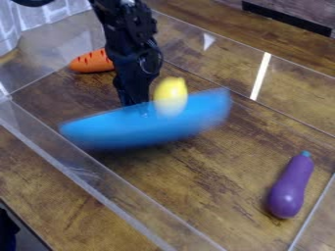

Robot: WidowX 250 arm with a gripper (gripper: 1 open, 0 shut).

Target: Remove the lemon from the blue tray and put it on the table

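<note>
The blue tray [124,129] is motion-blurred and tipped, its near side raised, in the middle of the table [197,201]. The yellow lemon [169,93] shows blurred above the tray's far edge, right beside the black arm; whether it touches the tray I cannot tell. My gripper [132,99] points down at the tray's far rim with its jaws closed, apparently pinching that rim.
An orange carrot [92,62] lies behind and left of the arm. A purple eggplant [289,186] lies at the right on the wood. Clear plastic edging [72,162] runs along the near left side.
</note>
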